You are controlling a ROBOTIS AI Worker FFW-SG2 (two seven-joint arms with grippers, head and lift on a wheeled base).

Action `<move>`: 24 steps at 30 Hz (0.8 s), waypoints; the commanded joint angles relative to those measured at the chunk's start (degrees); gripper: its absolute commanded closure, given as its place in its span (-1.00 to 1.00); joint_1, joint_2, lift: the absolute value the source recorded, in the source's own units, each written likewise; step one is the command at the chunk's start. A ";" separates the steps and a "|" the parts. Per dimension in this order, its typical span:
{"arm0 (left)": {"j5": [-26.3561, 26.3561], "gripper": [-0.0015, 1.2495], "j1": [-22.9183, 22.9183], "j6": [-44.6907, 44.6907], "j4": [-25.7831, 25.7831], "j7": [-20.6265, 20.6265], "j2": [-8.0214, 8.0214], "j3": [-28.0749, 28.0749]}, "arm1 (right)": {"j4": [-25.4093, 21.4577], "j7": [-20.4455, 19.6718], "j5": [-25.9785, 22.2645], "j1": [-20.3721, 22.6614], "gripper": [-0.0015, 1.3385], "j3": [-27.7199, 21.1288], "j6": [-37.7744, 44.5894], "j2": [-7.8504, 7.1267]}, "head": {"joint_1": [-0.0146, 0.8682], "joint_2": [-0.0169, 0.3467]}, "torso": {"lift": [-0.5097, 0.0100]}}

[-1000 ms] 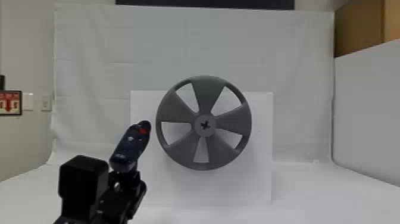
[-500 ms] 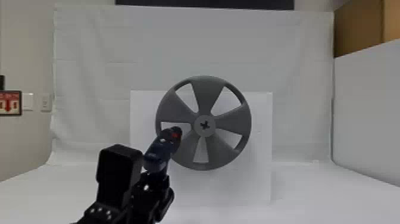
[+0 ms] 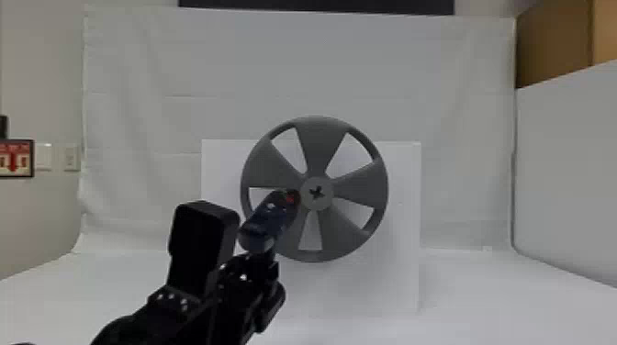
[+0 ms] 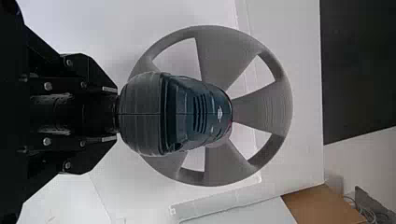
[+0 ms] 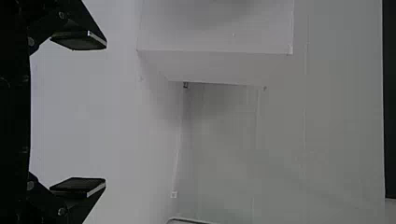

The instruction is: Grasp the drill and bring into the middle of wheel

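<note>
While my left gripper (image 3: 260, 270) is clamped on the drill (image 3: 271, 222), I see its red-marked nose overlapping the wheel (image 3: 319, 142) in head view, just left of the hub (image 3: 316, 193). Can't tell if they touch. Right gripper (image 5: 105, 114): fingers spread wide.

So there's a white sheet (image 3: 275, 59) hung across the back, kinda creased, with a dark panel (image 3: 316, 6) above it. White board (image 3: 404, 229) standing in front of the sheet, on a white surface (image 3: 468, 298). Far left you get a red-and-white sign (image 3: 16, 158) beside two wall plates (image 3: 71, 157). Brown box (image 3: 551, 46) upper right, over a pale partition (image 3: 569, 160). Oh, and some loose cables (image 4: 369, 212) in the left wrist view.
</note>
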 commanded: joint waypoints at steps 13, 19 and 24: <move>-0.06 0.94 -3.80 0.59 5.00 -2.09 -1.78 -1.90 | 0.26 0.00 0.39 -0.23 -0.63 0.76 0.00 0.00 | -0.97 -0.91 | -0.60; -0.50 0.94 -4.77 0.59 6.50 -2.09 -1.95 -2.34 | 0.35 0.00 0.39 -0.23 -0.63 0.76 0.00 0.00 | -0.97 -0.91 | -0.60; -0.67 0.94 -5.56 0.59 7.20 -2.17 -2.04 -2.78 | 0.35 0.00 0.48 -0.23 -0.63 0.94 0.00 0.00 | -0.97 -0.91 | -0.60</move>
